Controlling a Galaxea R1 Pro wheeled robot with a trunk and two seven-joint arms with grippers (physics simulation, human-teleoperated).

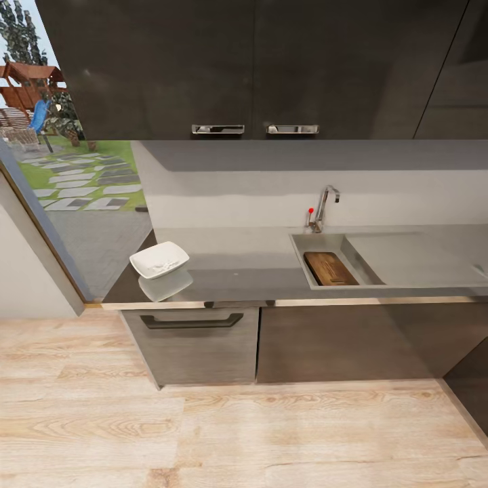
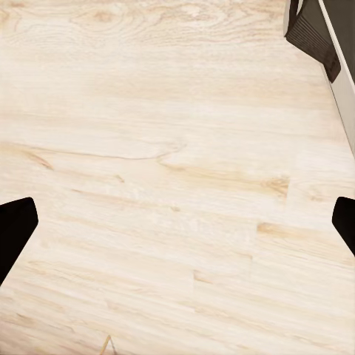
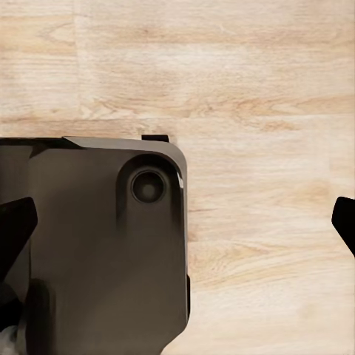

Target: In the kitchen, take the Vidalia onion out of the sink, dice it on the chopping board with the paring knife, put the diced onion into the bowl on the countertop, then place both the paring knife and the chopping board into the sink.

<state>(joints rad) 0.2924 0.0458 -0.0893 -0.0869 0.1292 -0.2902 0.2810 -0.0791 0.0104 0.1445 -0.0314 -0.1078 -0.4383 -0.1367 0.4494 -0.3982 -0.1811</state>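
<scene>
Nearest lies pale wood plank floor (image 1: pixel 244 434). In the left wrist view the left pincer (image 2: pixel 177 222) hangs released over that floor, its dark fingertips (image 2: pixel 15 225) spread wide apart with nothing between them. The right pincer (image 3: pixel 177 222) is likewise released, over floor and the robot's dark base (image 3: pixel 96 244). Farther off, grey drawers (image 1: pixel 193 342) with a dark bar handle sit under the glossy table (image 1: pixel 244 268). The white bowl (image 1: pixel 159 259) rests near its left end. To the right, the sink (image 1: pixel 325 238) holds the brown chopping board (image 1: pixel 330 269); the tap (image 1: pixel 324 207) stands behind, under dark wall cabinets (image 1: pixel 251 68).
</scene>
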